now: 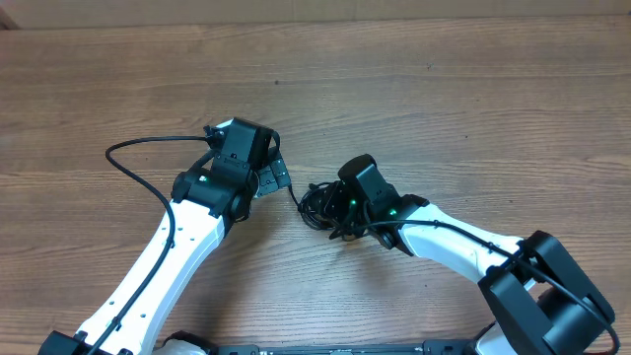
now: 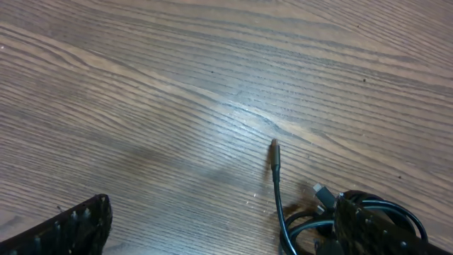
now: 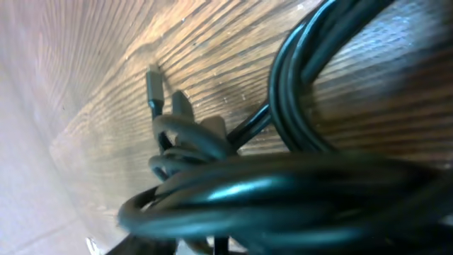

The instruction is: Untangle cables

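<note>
The cables [image 1: 313, 201] are seen as a small tangled black bundle lying on the wooden counter [image 1: 444, 99], near its middle, between the left arm [image 1: 177, 247] and the right arm [image 1: 454, 247]. The left jaws are held wide apart just beside the bundle. In the left wrist view one ribbed fingertip [image 2: 81, 225] is seen at the lower left and the other [image 2: 364, 227] at the lower right, in front of the coils. A thin plug end [image 2: 275, 152] is stretched out on the wood beyond the bundle, and a second plug [image 2: 322, 191] lies at the bundle's edge. The right jaws are set over the bundle. Whether they are clamped on it cannot be told, since only glossy loops are shown close up in the right wrist view.
</note>
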`<state>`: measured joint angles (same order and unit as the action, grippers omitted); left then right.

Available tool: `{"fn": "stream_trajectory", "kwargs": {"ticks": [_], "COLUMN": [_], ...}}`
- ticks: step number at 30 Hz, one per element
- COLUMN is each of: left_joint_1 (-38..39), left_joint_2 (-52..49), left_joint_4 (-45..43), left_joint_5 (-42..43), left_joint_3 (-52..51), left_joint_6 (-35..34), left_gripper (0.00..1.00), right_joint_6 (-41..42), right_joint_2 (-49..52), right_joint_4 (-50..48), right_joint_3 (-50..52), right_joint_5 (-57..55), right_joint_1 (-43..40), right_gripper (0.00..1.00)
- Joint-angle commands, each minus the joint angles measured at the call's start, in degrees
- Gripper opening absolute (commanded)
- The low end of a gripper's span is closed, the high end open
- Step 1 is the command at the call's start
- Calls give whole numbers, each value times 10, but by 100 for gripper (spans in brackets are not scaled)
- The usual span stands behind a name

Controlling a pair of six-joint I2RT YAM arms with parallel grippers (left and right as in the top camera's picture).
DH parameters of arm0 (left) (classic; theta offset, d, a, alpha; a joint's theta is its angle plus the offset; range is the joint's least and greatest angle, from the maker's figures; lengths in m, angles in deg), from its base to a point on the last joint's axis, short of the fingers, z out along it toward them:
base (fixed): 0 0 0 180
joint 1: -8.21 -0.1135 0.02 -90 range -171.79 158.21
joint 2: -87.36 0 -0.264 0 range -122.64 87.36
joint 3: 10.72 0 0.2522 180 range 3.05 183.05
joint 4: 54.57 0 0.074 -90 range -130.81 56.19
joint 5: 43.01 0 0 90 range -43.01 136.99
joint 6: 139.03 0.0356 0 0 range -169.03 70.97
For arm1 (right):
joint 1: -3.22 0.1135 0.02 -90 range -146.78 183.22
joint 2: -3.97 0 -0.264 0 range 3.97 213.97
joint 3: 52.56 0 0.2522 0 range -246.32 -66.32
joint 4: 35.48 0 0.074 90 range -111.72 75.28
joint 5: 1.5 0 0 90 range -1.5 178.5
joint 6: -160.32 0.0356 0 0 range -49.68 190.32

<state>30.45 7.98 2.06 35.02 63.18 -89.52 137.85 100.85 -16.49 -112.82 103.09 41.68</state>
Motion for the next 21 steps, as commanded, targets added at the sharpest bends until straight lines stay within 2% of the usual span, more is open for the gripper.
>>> {"fn": "stream_trajectory", "kwargs": {"ticks": [1, 4, 7, 15, 21], "left_joint_1": [-3, -3, -3, -3, -3], "left_joint_2": [0, 0, 0, 0, 0], "left_joint_4": [2, 2, 2, 2, 2], "left_joint_5": [4, 4, 4, 4, 4], "left_joint_3": [8, 8, 8, 8, 8], "left_joint_6": [-2, -2, -2, -2, -2], "left_gripper": [100, 100, 100, 100, 100], "right_joint_6": [2, 2, 2, 2, -3], "right_joint_2": [19, 30, 33, 33, 12], "right_joint_4": [-3, -9, -17, -39, -82], "right_joint_3": [-7, -7, -7, -8, -8], "right_joint_5": [-16, -20, -19, 31, 136], "right_joint_1": [2, 2, 2, -1, -31], "right_gripper": [29, 20, 4, 4, 4]}}
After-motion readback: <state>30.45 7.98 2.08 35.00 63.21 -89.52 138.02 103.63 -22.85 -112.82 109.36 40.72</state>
